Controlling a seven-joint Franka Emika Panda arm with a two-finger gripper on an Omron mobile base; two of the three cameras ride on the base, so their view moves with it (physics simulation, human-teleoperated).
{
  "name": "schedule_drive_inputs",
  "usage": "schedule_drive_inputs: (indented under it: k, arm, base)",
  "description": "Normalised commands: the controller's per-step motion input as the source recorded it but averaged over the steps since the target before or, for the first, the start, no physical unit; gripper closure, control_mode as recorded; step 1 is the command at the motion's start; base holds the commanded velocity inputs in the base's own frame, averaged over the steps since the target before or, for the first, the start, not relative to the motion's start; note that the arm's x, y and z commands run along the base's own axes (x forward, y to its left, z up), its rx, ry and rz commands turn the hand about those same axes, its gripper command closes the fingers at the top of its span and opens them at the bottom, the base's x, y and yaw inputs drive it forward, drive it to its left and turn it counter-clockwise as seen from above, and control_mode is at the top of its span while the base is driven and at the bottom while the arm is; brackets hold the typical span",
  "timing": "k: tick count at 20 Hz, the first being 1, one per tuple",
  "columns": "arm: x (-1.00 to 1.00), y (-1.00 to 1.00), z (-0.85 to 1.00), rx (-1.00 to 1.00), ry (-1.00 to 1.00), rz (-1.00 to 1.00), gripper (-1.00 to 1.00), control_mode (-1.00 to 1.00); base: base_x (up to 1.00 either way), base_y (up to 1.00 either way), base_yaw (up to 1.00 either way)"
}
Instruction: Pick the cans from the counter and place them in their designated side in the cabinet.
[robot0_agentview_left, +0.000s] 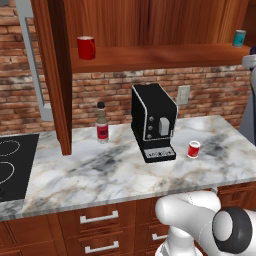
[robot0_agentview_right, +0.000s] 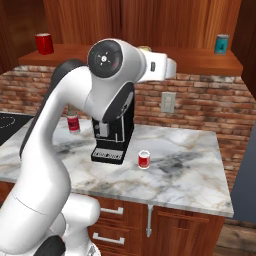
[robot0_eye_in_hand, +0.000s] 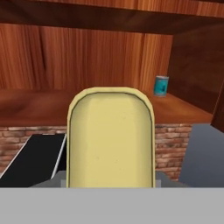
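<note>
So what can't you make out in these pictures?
Yellow can: hand view, too close, its sides out of sight.
Bottle: right base view, top behind the arm.
Stove: left base view, cut by the left edge.
Teal can: left base view, label too small.

White glossy arm (robot0_agentview_right: 55, 150) w/ rounded links, dark grey joint bands, round black end cap w/ small screws.
</note>
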Motion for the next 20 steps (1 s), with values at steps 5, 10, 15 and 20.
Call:
schedule_drive_inputs:
  k: [5,10,15,20]
  arm:
    - [0.19,-0.07,0.00,0.00,0.00,-0.01,1.00,-1.00]
    - [0.13,-0.07,0.00,0.00,0.00,-0.01,1.00,-1.00]
    - [0.13,-0.05,0.00,0.00,0.00,-0.01,1.00,-1.00]
    - [0.13,-0.11,0.00,0.00,0.00,-0.02,1.00,-1.00]
  base:
    - [0.00,0.00,0.00]
    - [0.00,0.00,0.00]
    - [0.00,0.00,0.00]
    - [0.00,0.00,0.00]
